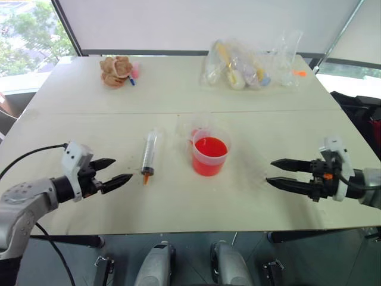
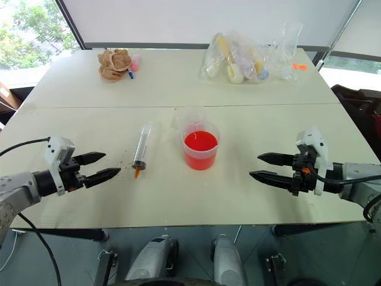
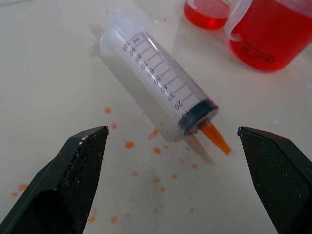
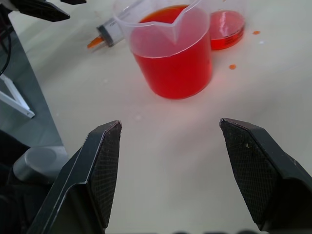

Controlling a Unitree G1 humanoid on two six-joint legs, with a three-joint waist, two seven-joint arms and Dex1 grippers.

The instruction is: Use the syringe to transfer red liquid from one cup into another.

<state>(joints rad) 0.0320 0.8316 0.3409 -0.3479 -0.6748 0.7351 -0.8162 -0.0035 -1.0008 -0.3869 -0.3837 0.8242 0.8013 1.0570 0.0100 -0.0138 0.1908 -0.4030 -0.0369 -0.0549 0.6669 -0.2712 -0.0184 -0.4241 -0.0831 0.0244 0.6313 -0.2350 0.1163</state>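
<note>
**Desk:** Nearest us in the head view, two black-fingered pincers hover over the pale table's (image 1: 178, 89) front edge: our left gripper (image 1: 116, 173) and right gripper (image 1: 280, 173), both spread wide and empty. What sits between them?

**Field:** We see the long clear plastic syringe with printed scale, orange tip and white plunger (image 1: 149, 154) lying flat, tip toward us, just beside the large clear plastic measuring cup with pour lip (image 1: 209, 154), which is well filled with bright translucent red liquid (image 1: 211, 147). Behind it, touching or nearly so, stands the small thin clear plastic cup (image 1: 191, 124).

**Desk:** And the left wrist view?

**Field:** Our fingers frame the syringe's tip end, apart from it. Orange droplets (image 3: 156, 150) spot the table there; we judge the barrel could roll or slip from a wet pinch.

**Desk:** The right wrist view?

**Field:** Open jaws point at the measuring cup, well short of it. The small cup holds a shallow red layer. We judge a careless sweep could tip either cup.
</note>
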